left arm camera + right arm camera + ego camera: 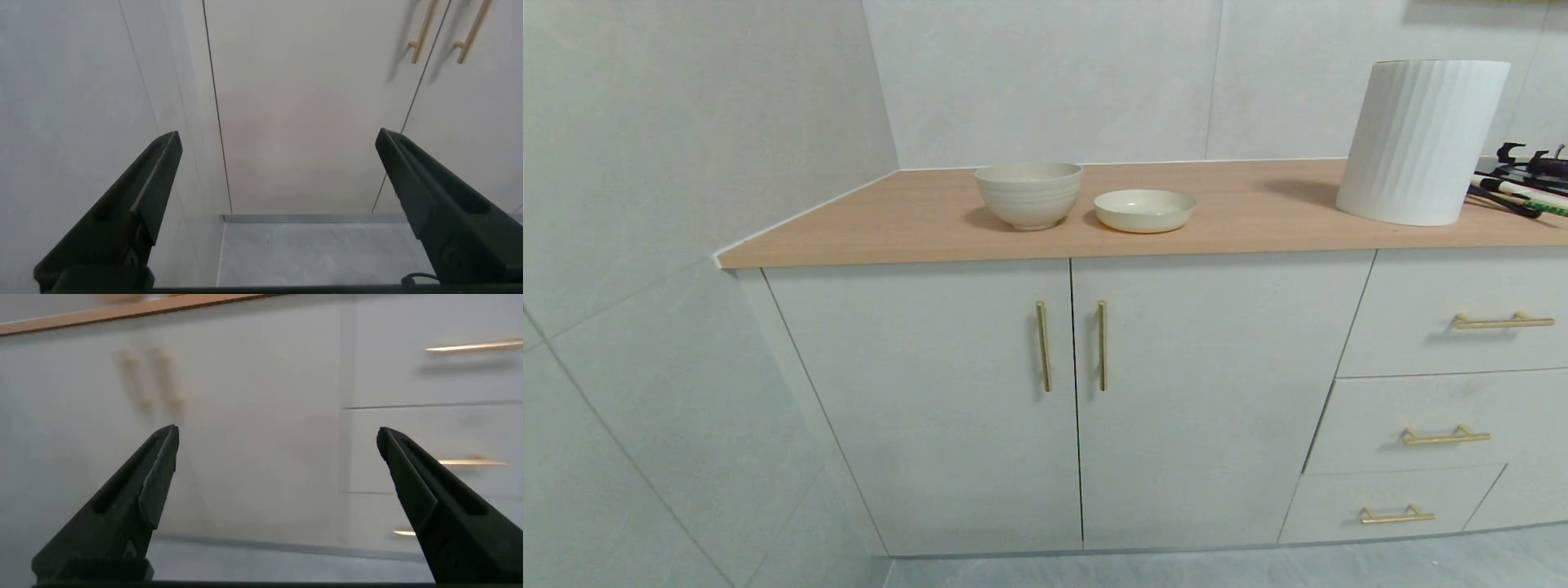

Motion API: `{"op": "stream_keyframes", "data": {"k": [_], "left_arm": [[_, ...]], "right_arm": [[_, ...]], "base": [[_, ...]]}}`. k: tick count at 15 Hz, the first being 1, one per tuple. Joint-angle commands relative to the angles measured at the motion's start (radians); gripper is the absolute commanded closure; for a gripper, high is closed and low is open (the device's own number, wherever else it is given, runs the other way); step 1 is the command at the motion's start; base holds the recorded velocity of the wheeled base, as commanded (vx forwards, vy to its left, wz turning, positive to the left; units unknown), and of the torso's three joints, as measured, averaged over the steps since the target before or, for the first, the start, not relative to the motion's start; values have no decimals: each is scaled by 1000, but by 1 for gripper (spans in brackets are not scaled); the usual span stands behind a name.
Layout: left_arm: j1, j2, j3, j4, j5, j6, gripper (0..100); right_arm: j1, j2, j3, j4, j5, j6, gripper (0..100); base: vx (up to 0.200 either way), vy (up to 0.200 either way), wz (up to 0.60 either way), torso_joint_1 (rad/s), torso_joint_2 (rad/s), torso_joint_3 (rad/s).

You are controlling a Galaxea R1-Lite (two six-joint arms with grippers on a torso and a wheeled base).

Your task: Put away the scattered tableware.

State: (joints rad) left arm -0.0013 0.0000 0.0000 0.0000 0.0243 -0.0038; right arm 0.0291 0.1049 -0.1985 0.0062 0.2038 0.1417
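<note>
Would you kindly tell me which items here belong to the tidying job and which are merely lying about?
Job: beige ribbed bowl; shallow cream dish, both on the wooden countertop.
Lying about: tall white fluted cylinder; assorted utensils at the countertop's right end.

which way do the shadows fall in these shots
Head view: soft shadows fall to the left of the bowl and white ribbed container on the countertop, and left of the door handles. Right wrist view: a faint shadow runs alongside the drawer handle.
</note>
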Motion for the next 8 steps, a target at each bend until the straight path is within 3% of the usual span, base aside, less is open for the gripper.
{"op": "stream_keyframes", "data": {"k": [1, 4, 8], "left_arm": [[0, 0, 0, 0, 0, -1, 0], [0, 0, 0, 0, 0, -1, 0], [0, 0, 0, 0, 0, -1, 0]], "right_arm": [[38, 239, -75, 6, 83, -42, 0], [77, 521, -153, 1, 81, -113, 0], [235, 891, -364, -11, 95, -111, 0]], "base": [[0, 0, 0, 0, 0, 0], [0, 0, 0, 0, 0, 0], [0, 0, 0, 0, 0, 0]]}}
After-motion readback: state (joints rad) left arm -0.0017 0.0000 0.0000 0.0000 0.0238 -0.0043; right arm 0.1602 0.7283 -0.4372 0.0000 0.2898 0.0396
